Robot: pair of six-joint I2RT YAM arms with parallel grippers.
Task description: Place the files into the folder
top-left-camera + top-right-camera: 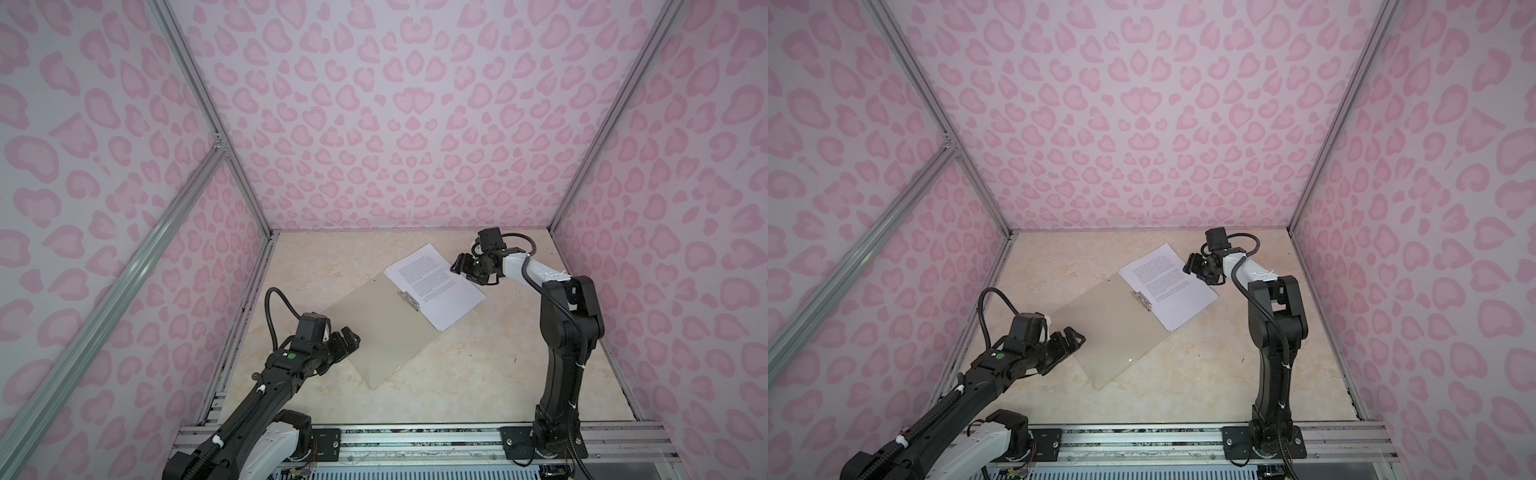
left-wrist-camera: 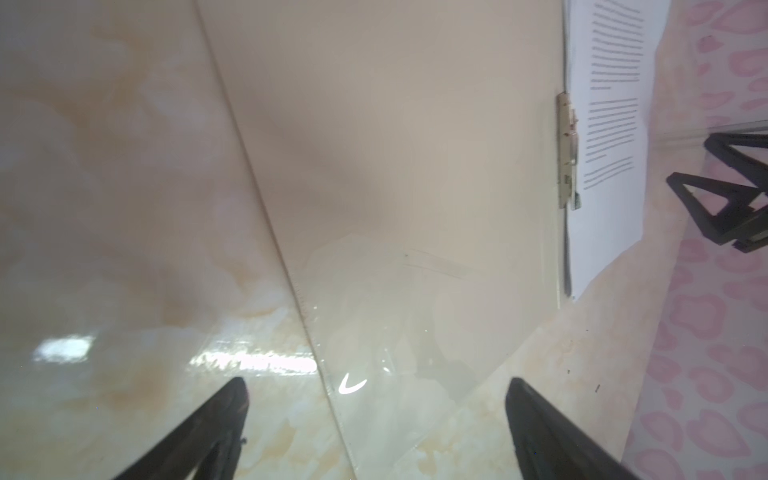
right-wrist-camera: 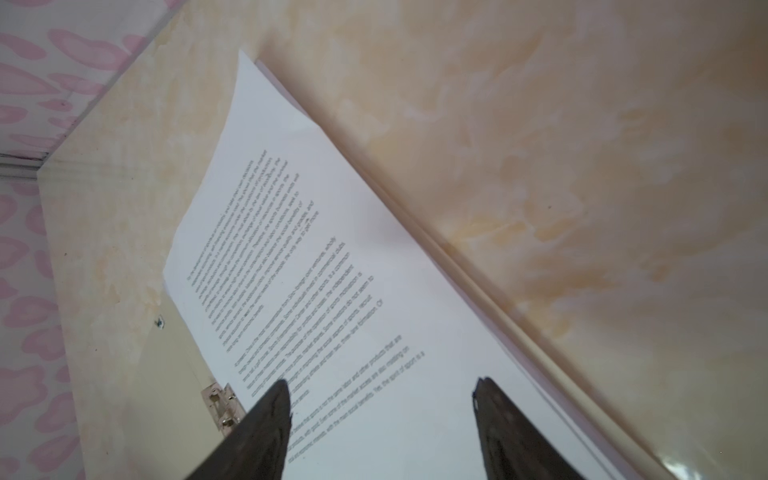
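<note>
Beige plastic folder (image 1: pixel 374 332), lying open; printed white sheets (image 1: pixel 436 282) rest beside its spine clip (image 1: pixel 409 300), far right. Closing the cover apparently remains. Left gripper (image 1: pixel 351 340), right gripper (image 1: pixel 457 268): jaws spread, empty.

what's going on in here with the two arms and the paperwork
Two robot arms are filing papers. The folder lies opened out flat on the table, and the files sit stacked just right of its metal spine clip. The left claw is open at the near-left edge of the folder's bare flap. The right claw is open at the far side of the files. Neither claw holds anything, and the flap is not yet folded over the sheets.
</note>
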